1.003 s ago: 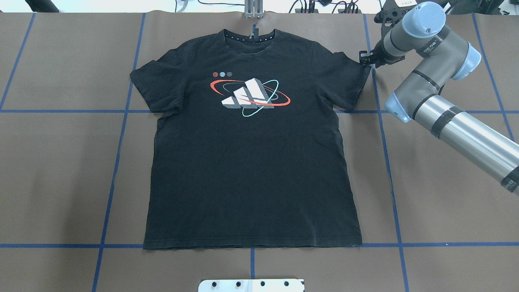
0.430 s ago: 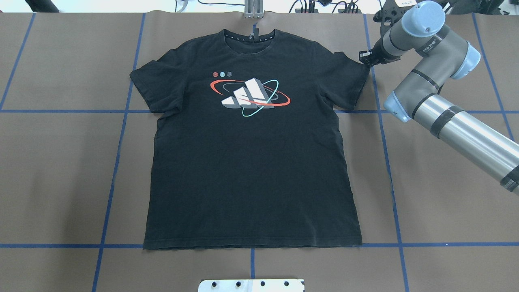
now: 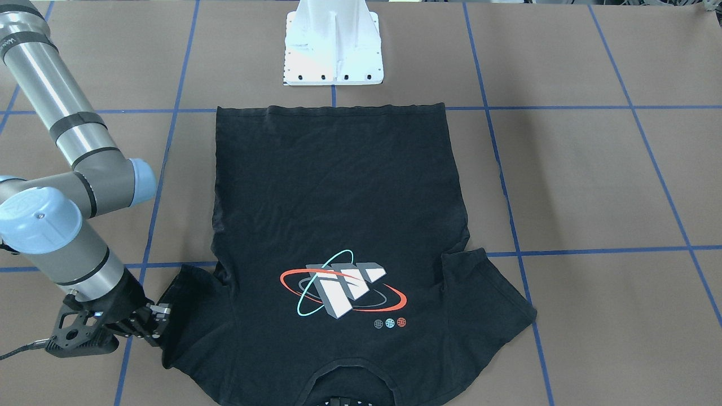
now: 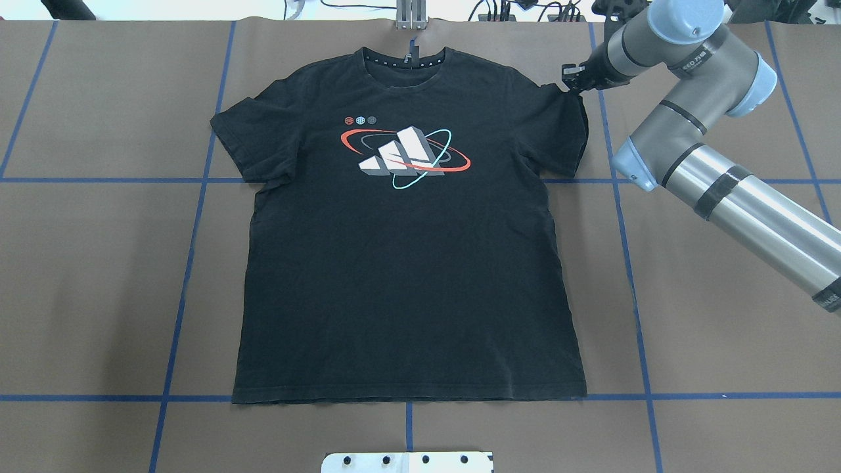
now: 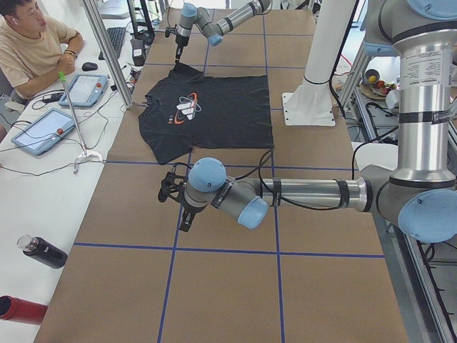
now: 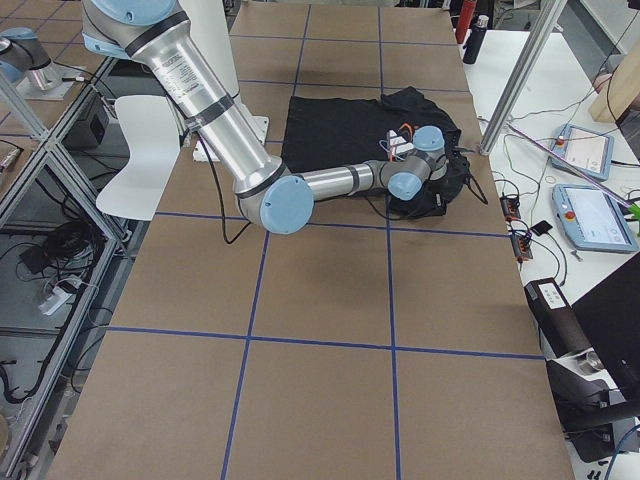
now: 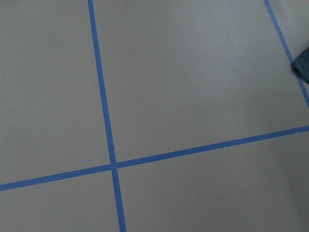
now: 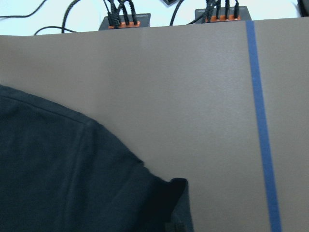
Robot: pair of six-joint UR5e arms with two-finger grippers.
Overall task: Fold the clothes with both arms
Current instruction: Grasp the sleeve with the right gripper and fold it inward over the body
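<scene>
Seen from overhead, a brown table (image 4: 98, 276) crossed by blue tape lines (image 4: 189, 263) holds a black T-shirt (image 4: 407, 282). The shirt lies face up and flat in the middle, with its collar away from the robot and its hem nearest it. Starting at the left, the left gripper (image 5: 178, 204) is missing from the overhead view. The side view shows it hovering over bare table, off the shirt's left side and not touching it, and whether it is open or closed cannot be told. The sleeve on the robot's left lies spread out with nothing on it. The shirt's body and chest print show no fold. At the right, the right gripper (image 4: 573, 82) sits at the outer tip of the other sleeve. It seems clamped on the sleeve's corner, which curls up off the table in the wrist view. Judged from this, folding has barely begun. One sleeve is only just being taken up, and both sleeve folds and the body folds remain.
</scene>
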